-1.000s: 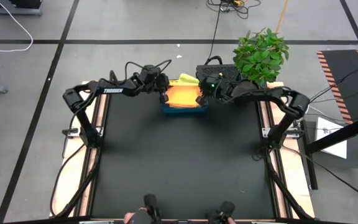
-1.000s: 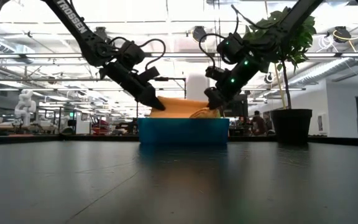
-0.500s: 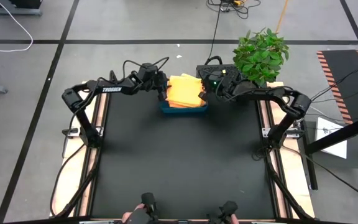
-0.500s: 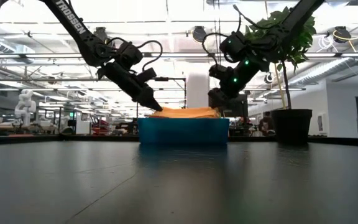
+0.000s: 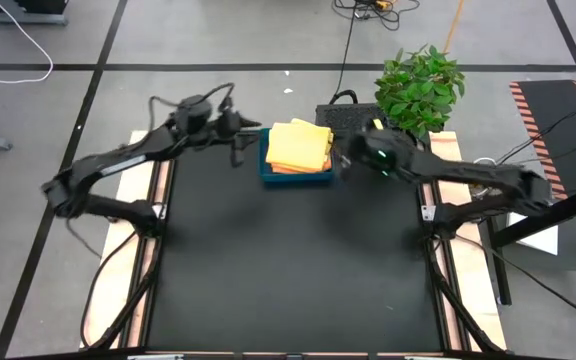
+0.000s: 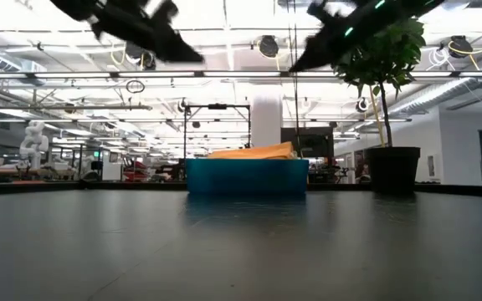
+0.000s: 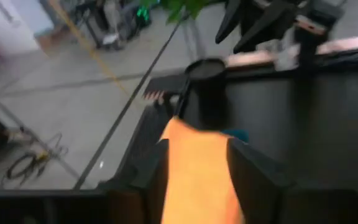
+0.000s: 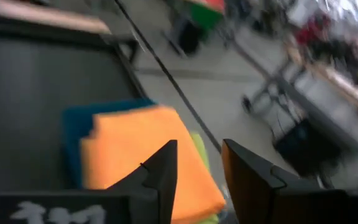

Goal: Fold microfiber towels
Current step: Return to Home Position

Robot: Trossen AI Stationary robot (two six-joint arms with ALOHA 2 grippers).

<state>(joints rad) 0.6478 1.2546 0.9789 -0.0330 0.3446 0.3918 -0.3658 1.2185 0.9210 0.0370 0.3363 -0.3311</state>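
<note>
Folded orange towel (image 5: pixel 298 147) — in tray (image 5: pixel 296 180)

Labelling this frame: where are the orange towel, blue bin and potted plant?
orange towel (image 5: pixel 299 147), high view, middle of top face.
blue bin (image 6: pixel 247 176), low view, front wall.
potted plant (image 6: pixel 394 171), low view, dark pot.

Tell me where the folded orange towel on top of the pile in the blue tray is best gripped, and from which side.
Pinch a corner of the orange towel from straight above. It lies flat and folded, its top just over the rim of the blue tray, whose walls would likely block a low sideways approach. A corner probably separates easiest.
</note>
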